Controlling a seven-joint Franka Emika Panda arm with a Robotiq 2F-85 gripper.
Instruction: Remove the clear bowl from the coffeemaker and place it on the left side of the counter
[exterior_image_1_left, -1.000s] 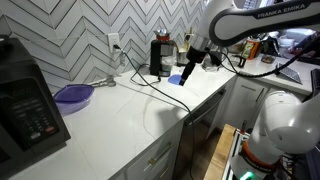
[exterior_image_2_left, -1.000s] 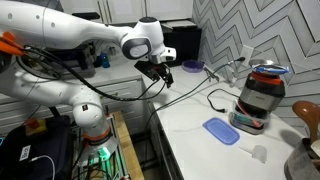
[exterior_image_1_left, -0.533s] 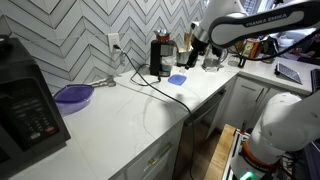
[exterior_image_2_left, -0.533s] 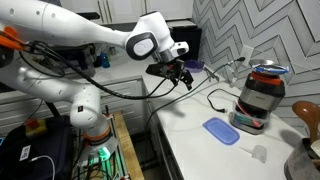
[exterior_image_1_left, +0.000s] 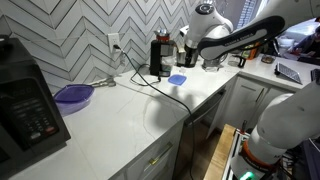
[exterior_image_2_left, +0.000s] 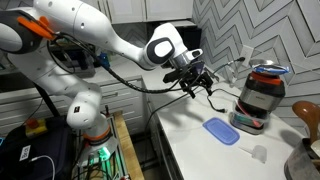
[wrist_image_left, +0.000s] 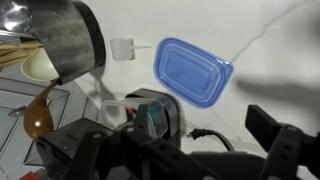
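Wrist view: tool spread near coffeemaker; blue lid beyond on counter.

No text is legible; marks on the black appliance's keypad seem too small to read.

The counter runs from lower left to upper right in an exterior view. The keypad appliance stands at the left edge, a bowl near it on the right. The coffeemaker stands upper centre by the wall, a lid lying on the counter just before it. In the wrist view the lid lies upper centre, the coffeemaker below it, a pot upper left.
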